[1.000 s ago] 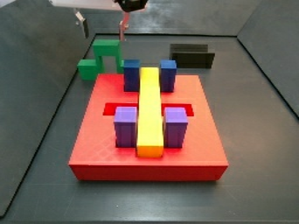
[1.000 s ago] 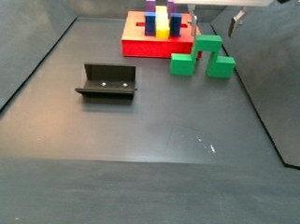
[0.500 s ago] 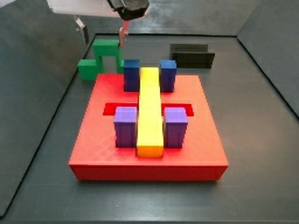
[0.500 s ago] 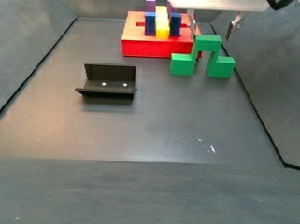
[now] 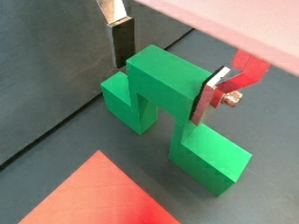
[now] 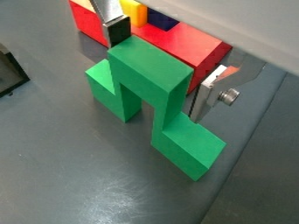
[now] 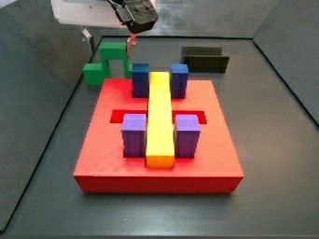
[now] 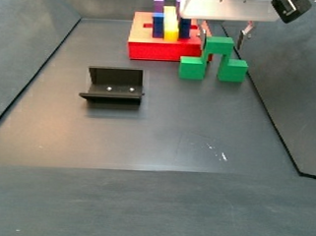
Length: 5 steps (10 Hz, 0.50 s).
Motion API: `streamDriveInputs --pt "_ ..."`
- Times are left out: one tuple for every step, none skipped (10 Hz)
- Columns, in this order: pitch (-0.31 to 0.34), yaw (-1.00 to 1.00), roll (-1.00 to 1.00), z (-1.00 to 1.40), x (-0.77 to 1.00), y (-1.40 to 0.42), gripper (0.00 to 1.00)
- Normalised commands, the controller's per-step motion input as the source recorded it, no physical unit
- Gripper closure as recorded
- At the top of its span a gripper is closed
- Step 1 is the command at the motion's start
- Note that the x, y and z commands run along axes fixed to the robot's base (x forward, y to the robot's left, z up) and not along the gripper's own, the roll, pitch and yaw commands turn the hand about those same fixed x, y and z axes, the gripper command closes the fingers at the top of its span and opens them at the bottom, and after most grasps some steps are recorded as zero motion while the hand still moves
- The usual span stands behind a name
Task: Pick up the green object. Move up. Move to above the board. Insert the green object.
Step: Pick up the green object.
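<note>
The green object [image 5: 163,83] stands on its two legs on the dark floor next to the board [image 7: 125,159], and it shows in both wrist views [image 6: 140,79] and both side views [image 7: 106,58] [image 8: 212,58]. My gripper [image 5: 163,68] is open and straddles its top bridge, one finger [image 5: 118,39] a little off one side, the other finger [image 5: 211,92] close against the opposite side. The gripper also shows in the other views [image 6: 162,61] [image 7: 122,37] [image 8: 224,34]. The red board bears blue and purple blocks and a long yellow bar [image 7: 159,117].
The fixture [image 8: 113,86] [image 7: 206,59] stands apart on the floor, also seen behind the board. Dark walls enclose the floor. An open red slot [image 7: 129,117] shows on the board beside the yellow bar.
My gripper has come down over the green object, its fingers now either side of the top bridge. The green object and the board have not moved.
</note>
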Motion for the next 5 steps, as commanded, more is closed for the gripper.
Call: streamDriveInputs --pt "0.0 0.0 0.01 -0.09 0.0 0.01 0.0" --pt "0.0 0.0 0.0 -0.08 0.0 0.08 0.0" --pt "0.0 0.0 0.0 0.0 0.0 0.06 0.0" --pt "0.0 0.0 0.0 0.0 0.0 0.02 0.0" --pt "0.0 0.0 0.0 0.0 0.0 0.0 0.0"
